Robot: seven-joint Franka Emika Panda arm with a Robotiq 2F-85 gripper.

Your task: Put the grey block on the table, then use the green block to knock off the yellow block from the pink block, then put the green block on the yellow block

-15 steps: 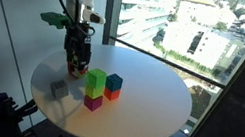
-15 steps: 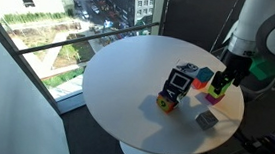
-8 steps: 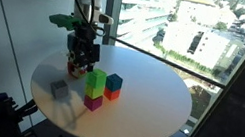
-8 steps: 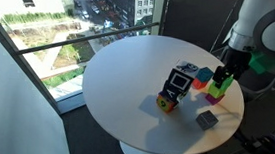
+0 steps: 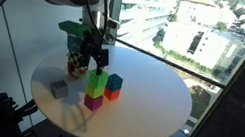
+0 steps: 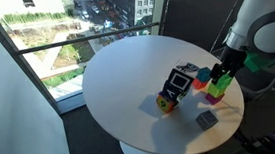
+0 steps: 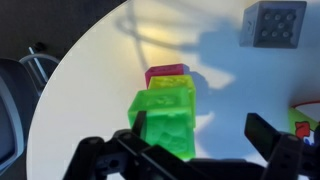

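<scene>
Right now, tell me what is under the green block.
The yellow block, stacked on the pink block. In the wrist view the green block only partly hides the yellow one.

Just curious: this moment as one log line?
gripper open above green block | grey block on table | yellow block atop pink block

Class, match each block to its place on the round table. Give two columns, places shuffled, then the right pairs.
Things: 1 grey block; 2 green block; 3 pink block; 4 teal-blue cube.
Places: A bottom of the three-block stack; B alone on the table; C on the orange-red cube; D top of the stack.
Pairs: 1-B; 2-D; 3-A; 4-C.
</scene>
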